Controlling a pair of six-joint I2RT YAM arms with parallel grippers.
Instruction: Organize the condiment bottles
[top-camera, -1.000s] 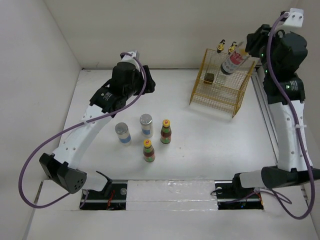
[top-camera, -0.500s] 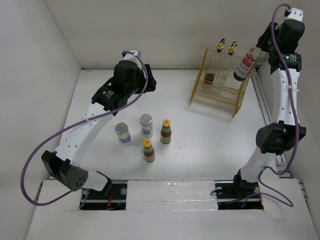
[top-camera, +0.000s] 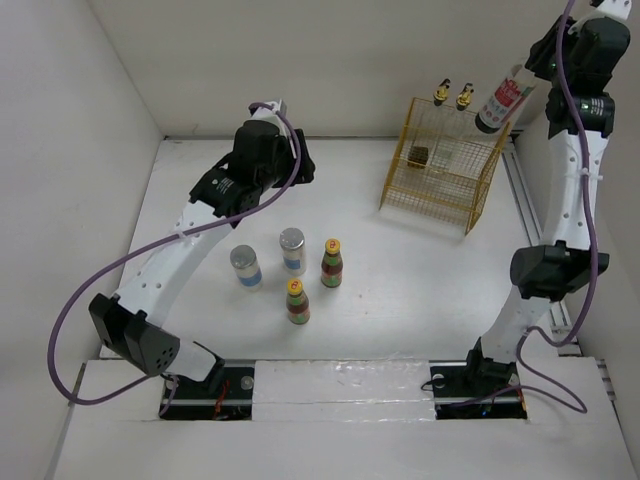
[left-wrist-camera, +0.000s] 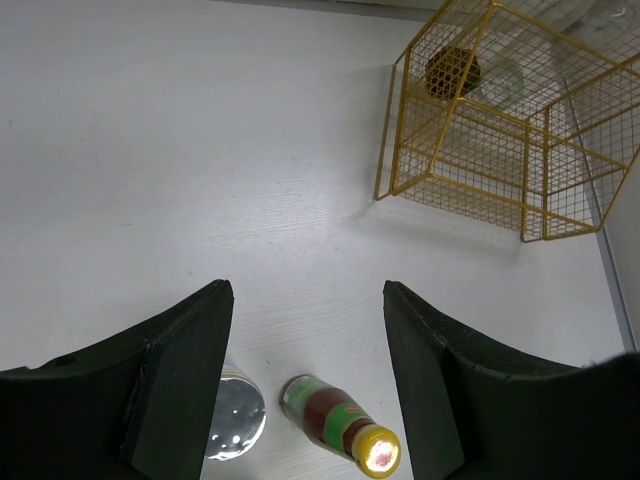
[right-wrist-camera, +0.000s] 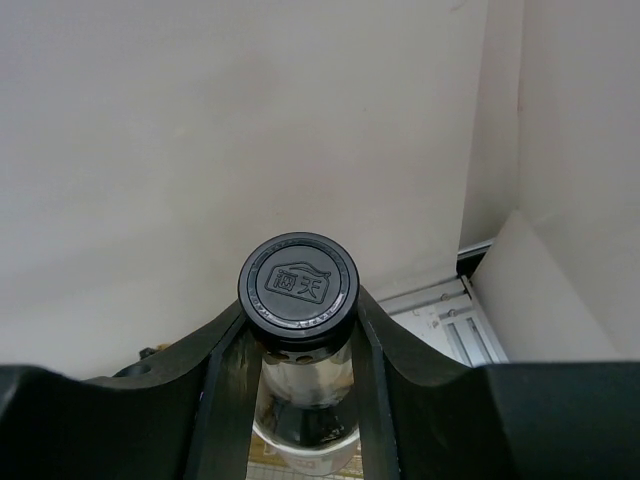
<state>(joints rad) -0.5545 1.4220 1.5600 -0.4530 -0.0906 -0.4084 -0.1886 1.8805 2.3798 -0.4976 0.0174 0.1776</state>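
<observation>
— What sits on the table (top-camera: 420, 270)?
— On its white top I see two silver-lidded jars (top-camera: 245, 267) side by side, with two yellow-capped bottles (top-camera: 332, 262) close beside them, all upright.
— And farther back?
— A yellow wire basket (top-camera: 440, 185) stands near the far right corner.

Clear glossy bottle (right-wrist-camera: 305, 390), embossed black plastic cap (right-wrist-camera: 297, 287); yellow-coated wire basket (left-wrist-camera: 470, 160); matt white tabletop (left-wrist-camera: 200, 150).

Place: robotics lab test cell | Walls: plain white panels (top-camera: 80, 120) boxing in a white table (top-camera: 420, 290) | Rig: left arm (top-camera: 180, 250) and right arm (top-camera: 573, 195) bolted at the near edge, purple cables (top-camera: 51, 350) trailing | On table: condiment bottles (top-camera: 332, 263), yellow wire basket (top-camera: 440, 180)
</observation>
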